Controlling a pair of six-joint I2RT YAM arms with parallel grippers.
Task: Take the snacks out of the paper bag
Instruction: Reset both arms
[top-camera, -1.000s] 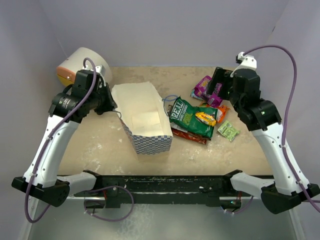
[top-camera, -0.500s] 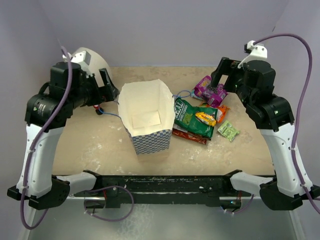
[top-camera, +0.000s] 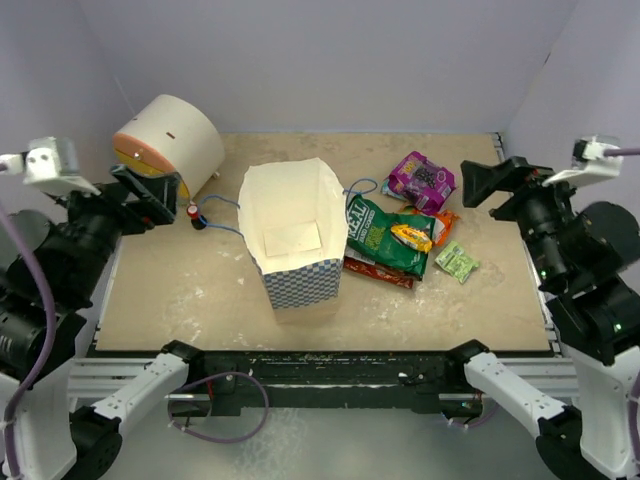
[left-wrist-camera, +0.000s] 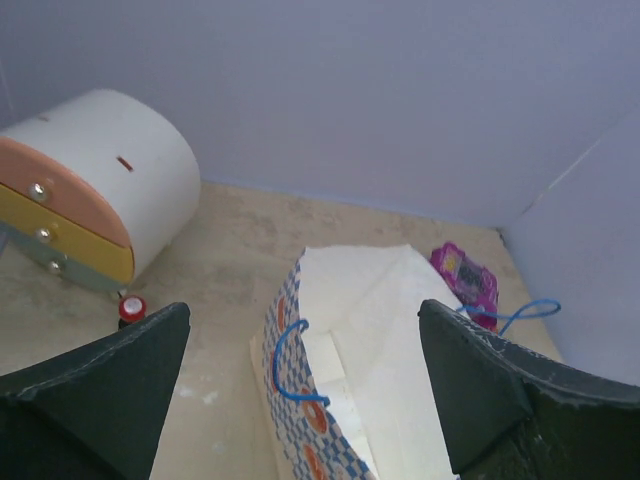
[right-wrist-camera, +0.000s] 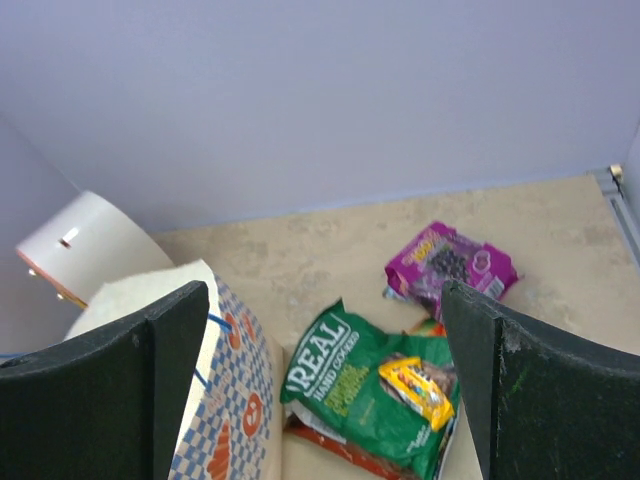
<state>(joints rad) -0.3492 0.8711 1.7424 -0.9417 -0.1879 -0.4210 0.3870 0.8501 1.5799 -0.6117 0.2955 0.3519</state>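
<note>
The paper bag stands upright and open at mid-table, showing its cream inside and blue-checked outside. Right of it lie the snacks: a green bag with a yellow packet on it, a purple pouch, a red bag, an orange packet and a light-green one. My left gripper hangs open, high and to the left of the bag. My right gripper is open too, raised at the right of the pile. The left wrist view looks down on the bag between open jaws. The right wrist view shows the green bag under open jaws.
A big cream cylinder with an orange end lies at the back left. A tiny red-and-black object sits beside it, near the bag's blue cord handle. Lilac walls close the table at the back and sides.
My left gripper opened and came away from the bag's left side. Both arms drew back and up toward the near corners. The bag went from tilted to upright.
</note>
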